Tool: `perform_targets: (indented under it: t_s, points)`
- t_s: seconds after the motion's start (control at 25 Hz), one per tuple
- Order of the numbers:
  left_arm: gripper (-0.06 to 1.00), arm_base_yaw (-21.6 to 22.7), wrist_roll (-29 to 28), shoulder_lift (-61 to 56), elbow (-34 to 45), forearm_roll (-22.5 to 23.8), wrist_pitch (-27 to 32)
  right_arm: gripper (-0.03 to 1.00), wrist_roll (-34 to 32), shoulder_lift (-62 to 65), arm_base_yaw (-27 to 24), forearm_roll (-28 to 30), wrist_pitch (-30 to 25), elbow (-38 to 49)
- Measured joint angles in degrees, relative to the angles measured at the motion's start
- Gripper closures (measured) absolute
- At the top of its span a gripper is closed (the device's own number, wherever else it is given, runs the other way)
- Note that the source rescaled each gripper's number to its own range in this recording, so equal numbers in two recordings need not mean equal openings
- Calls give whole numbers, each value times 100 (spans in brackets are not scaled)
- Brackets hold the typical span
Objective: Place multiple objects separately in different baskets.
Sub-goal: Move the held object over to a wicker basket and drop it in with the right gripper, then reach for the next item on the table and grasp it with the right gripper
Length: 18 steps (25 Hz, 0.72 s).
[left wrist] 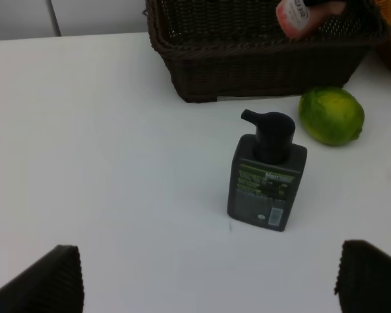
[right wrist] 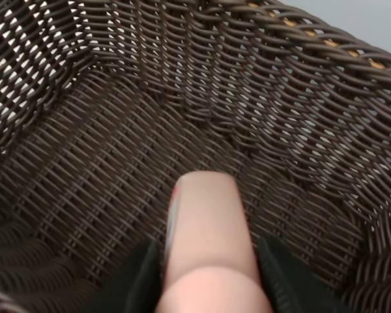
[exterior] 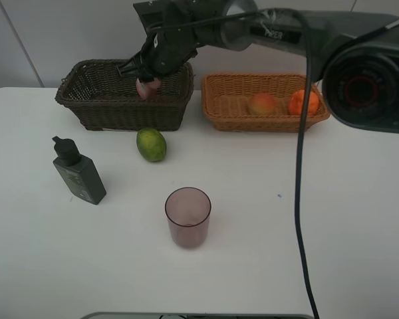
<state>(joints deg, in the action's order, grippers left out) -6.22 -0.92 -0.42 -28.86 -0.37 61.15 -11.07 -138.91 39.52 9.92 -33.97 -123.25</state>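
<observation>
My right gripper (exterior: 145, 74) reaches across to the dark brown basket (exterior: 86, 101) and is shut on the pink bottle (exterior: 148, 87), which hangs over the basket's inside. The right wrist view shows the pink bottle (right wrist: 208, 241) between both fingers (right wrist: 142, 280), above the woven floor (right wrist: 111, 163). The light tan basket (exterior: 216, 114) holds a peach-like fruit (exterior: 263, 104) and an orange (exterior: 304, 102). On the table lie the green citrus (exterior: 151, 144), the dark grey-green bottle (exterior: 80, 174) and the mauve cup (exterior: 187, 216). My left gripper (left wrist: 208, 280) stands open, short of the dark bottle (left wrist: 267, 176).
The two baskets stand side by side at the back of the white table (exterior: 306, 219). In the left wrist view the green citrus (left wrist: 331, 116) lies just in front of the dark basket (left wrist: 260, 72). A black cable (exterior: 298, 199) hangs down on the right.
</observation>
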Motion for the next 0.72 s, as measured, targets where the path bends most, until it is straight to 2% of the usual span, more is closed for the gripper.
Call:
perform_targets:
  t_s: [0.08, 0.24, 0.32, 0.44, 0.72]
  points:
    - [-5, 0, 0, 0, 0, 0, 0, 60, 0, 0, 0, 2, 21, 0]
    - [-5, 0, 0, 0, 0, 0, 0, 26, 0, 0, 0, 2, 96, 0]
    - [-5, 0, 0, 0, 0, 0, 0, 15, 0, 0, 0, 2, 96, 0]
    - [-5, 0, 0, 0, 0, 0, 0, 9, 0, 33, 0, 2, 96, 0]
    - [-5, 0, 0, 0, 0, 0, 0, 7, 0, 334, -51, -5, -60, 0]
